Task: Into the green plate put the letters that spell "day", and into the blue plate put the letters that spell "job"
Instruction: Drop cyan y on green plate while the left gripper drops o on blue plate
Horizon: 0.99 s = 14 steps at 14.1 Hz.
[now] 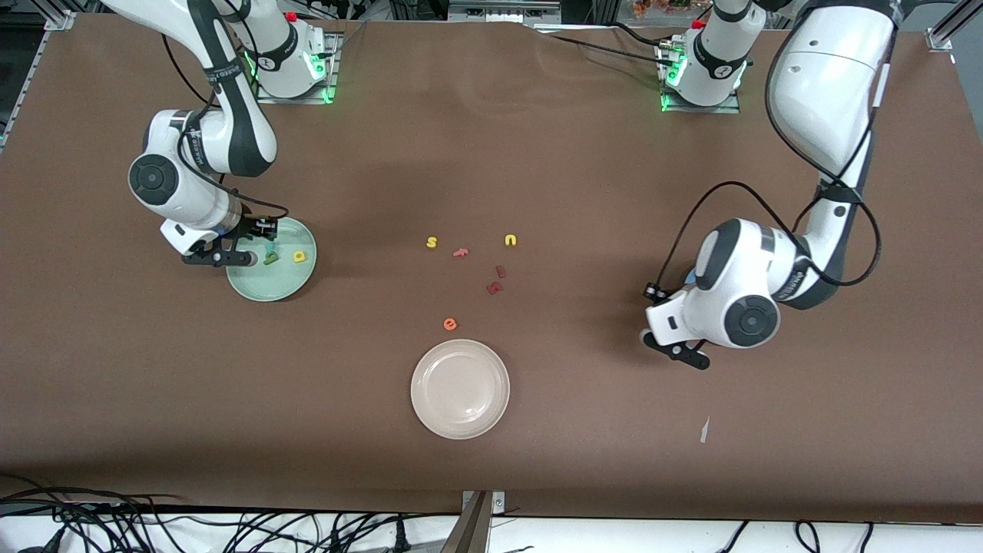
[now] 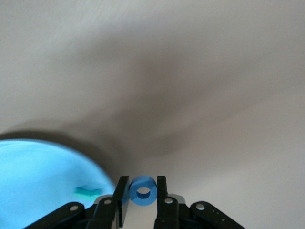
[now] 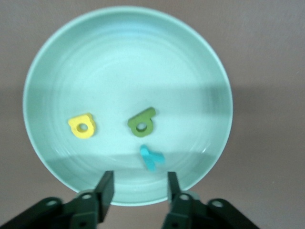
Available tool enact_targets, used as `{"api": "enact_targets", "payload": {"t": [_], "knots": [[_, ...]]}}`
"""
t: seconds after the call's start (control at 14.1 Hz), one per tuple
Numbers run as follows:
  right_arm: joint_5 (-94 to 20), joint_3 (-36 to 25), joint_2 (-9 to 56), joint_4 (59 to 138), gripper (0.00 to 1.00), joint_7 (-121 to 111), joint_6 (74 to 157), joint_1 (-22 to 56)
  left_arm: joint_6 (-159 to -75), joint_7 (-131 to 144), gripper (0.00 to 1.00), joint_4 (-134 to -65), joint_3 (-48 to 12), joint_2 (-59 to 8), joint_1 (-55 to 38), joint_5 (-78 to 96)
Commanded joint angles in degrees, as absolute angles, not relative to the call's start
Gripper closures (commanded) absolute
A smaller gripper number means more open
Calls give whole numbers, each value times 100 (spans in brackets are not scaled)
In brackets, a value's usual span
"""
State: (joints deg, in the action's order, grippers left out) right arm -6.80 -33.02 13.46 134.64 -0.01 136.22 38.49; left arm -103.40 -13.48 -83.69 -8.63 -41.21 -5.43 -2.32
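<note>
Cream plate point(image 1: 460, 389) — empty.

Right arm: reaching from its base down toward its own end of the table, elbow bent, wrist turned downward. Right gripper point(image 1: 257, 247) hanging low over the green plate point(image 1: 253, 288), jaws parted with nothing between them; the teal y point(image 3: 152, 159) lying just below and ahead of the fingertips point(image 3: 106, 183). Left arm: folded in a wide arc from its base, forearm sloping down, wrist low near the table at its own end. Left gripper point(image 2: 143, 191) pointed down, fingers point(image 2: 123, 193) pressed against both sides of the blue ring-shaped o point(image 2: 143, 191), clamped between the pads.
</note>
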Motion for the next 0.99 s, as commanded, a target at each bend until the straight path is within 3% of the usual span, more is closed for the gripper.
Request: {"api": "enact_targets", "payload": {"t": [0.0, 0.14, 0.36, 0.43, 0.5, 0.57, 0.92], "knots": [[-747, -3322, 1003, 13465, 0, -79, 13483, 3920, -10248, -2308, 90, -8674, -923, -3973, -203, -632], [-747, -3348, 783, 13212, 0, -105, 13151, 3911, -10248, -3020, 90, -8762, -914, -3981, 51, -860], [-730, -3524, 773, 12081, 0, -97, 11686, 3911, -10248, -3620, 87, -8798, -914, -4034, 307, -1011], [-712, -3551, 791, 11650, 0, -114, 11220, 3911, -10248, -3708, 72, -8798, -914, -4034, 316, -1011], [-660, -3594, 782, 11271, 0, -106, 10745, 3911, -10231, -3744, 28, -8789, -914, -4034, 325, -1002], [-650, -3673, 782, 10902, 0, -105, 10366, 3911, -10230, -3727, 0, -8746, -923, -4034, 360, -1002], [-641, -3797, 887, 8942, 0, -229, 8950, 3911, -10029, -3604, 0, -8517, -932, -3973, 351, -897]]}}
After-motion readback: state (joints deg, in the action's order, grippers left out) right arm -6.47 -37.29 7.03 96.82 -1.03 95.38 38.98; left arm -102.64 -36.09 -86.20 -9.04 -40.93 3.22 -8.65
